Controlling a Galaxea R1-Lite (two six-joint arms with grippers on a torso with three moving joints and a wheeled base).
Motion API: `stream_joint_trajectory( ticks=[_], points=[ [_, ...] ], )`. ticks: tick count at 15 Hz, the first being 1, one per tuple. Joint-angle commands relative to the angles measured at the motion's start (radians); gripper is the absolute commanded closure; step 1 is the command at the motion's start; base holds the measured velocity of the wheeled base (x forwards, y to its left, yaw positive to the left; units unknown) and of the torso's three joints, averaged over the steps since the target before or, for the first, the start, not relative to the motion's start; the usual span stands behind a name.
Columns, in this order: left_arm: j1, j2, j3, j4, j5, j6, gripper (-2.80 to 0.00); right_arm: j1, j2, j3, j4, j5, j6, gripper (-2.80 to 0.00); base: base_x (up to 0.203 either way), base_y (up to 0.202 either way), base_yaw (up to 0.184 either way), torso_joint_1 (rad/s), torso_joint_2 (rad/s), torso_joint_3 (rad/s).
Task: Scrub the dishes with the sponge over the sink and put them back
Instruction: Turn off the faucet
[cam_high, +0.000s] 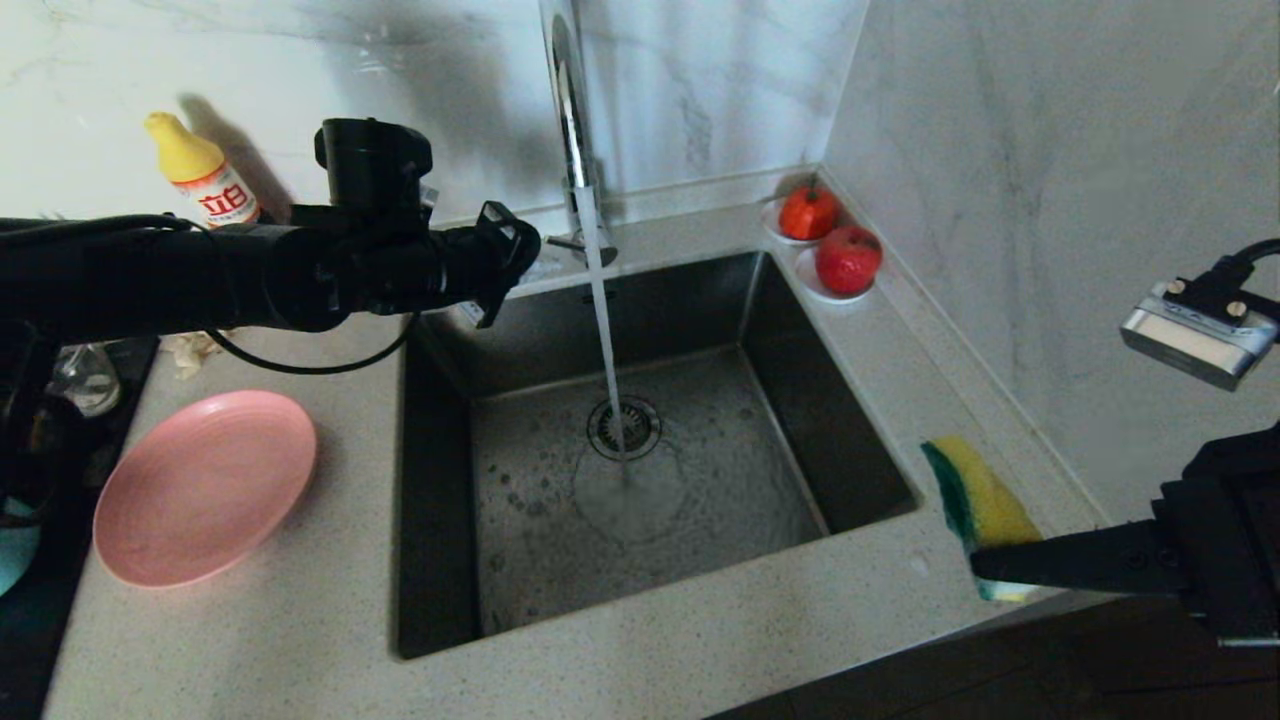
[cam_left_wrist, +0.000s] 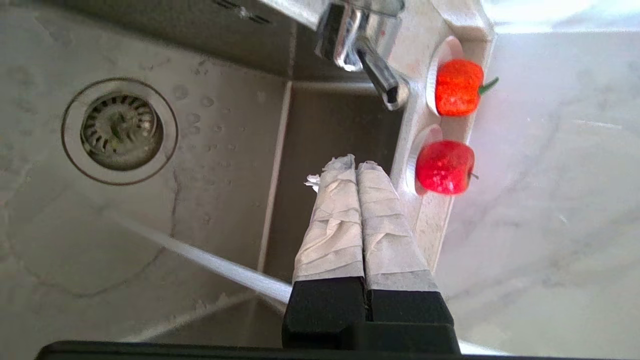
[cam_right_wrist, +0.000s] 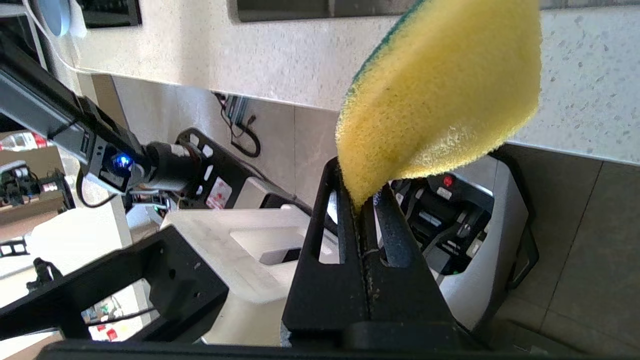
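Observation:
My right gripper (cam_high: 985, 572) hovers off the sink's front right corner, shut on one edge of the yellow sponge (cam_high: 985, 495) with its green scouring face; in the right wrist view the sponge (cam_right_wrist: 440, 95) sticks up from the gripper (cam_right_wrist: 360, 200). My left gripper (cam_high: 515, 255) is held over the sink's back left corner, near the tap (cam_high: 572, 120), shut on nothing; its taped fingers (cam_left_wrist: 340, 210) press together. Water (cam_high: 610, 350) runs from the tap into the steel sink (cam_high: 760, 480). The pink plate (cam_high: 205, 487) lies on the counter left of the sink. A sliver of the teal bowl (cam_high: 14, 555) shows at the far left.
Two red fruits on white saucers (cam_high: 808, 212) (cam_high: 848, 260) stand at the sink's back right corner. A yellow-capped bottle (cam_high: 205, 180) stands at the back left, with an off-white rag (cam_high: 190, 350) and a glass jug (cam_high: 80, 375) below it. A marble wall runs along the right.

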Motion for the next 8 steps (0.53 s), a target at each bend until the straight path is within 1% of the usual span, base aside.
stream_joint_trajectory(
  ticks=[1,2,4,8],
  points=[
    [0.001,0.019,-0.034,-0.001,0.001,-0.006,0.0,-0.008,0.0,0.014,-0.008,0.006,0.002,0.0,0.0,0.0,0.0,0.0,0.0,0.0],
    [0.001,0.022,-0.041,-0.001,0.002,-0.009,0.0,-0.008,0.0,0.015,-0.009,0.011,0.001,0.0,0.0,0.0,0.0,0.0,0.0,0.0],
    [0.002,0.046,-0.079,-0.001,0.005,-0.037,0.0,-0.008,0.004,0.014,-0.009,0.011,-0.002,0.0,0.0,0.0,0.0,0.0,0.0,0.0],
    [0.004,0.077,-0.103,-0.002,0.016,-0.039,0.0,-0.008,0.005,0.014,-0.009,0.011,-0.003,0.0,0.0,0.0,0.0,0.0,0.0,0.0]
  ],
)
